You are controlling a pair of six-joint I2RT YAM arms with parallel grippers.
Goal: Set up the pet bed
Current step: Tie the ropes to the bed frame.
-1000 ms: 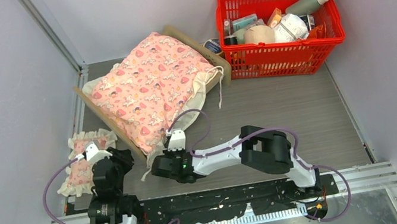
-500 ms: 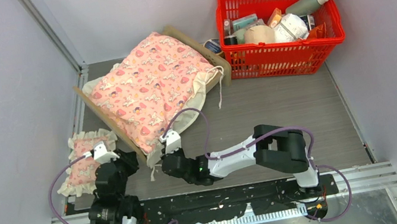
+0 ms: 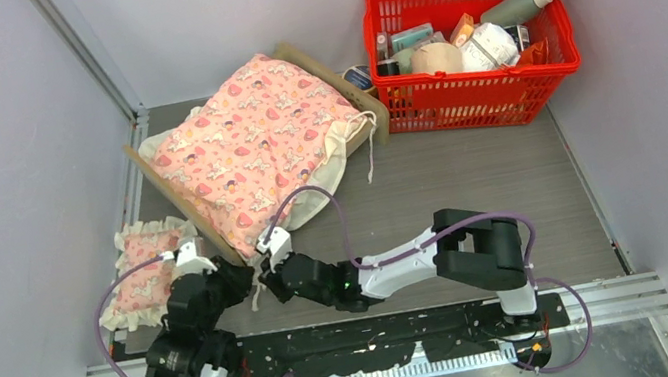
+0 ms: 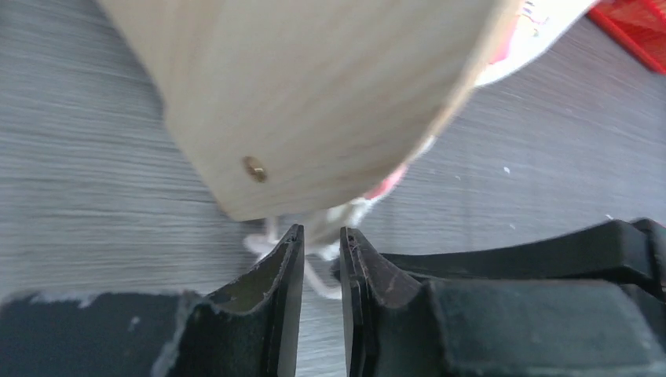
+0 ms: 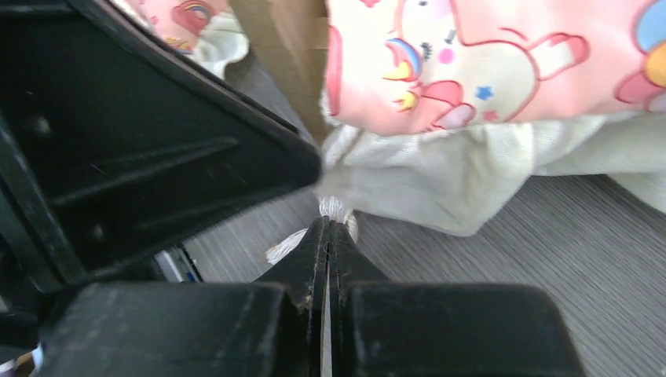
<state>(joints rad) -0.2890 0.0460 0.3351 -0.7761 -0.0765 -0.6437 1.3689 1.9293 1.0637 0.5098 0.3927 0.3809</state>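
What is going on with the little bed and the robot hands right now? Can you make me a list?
pet bed: on the table, left of the red basket
blanket: pink, spread over the bed, cream frill hanging off the near corner
pillow: on the table beside the bed's near end, not on the bed
left gripper: slightly open, at the bed's wooden end board, holding nothing
right gripper: shut, pinching the white cord of the blanket
basket contents: bottles and packets
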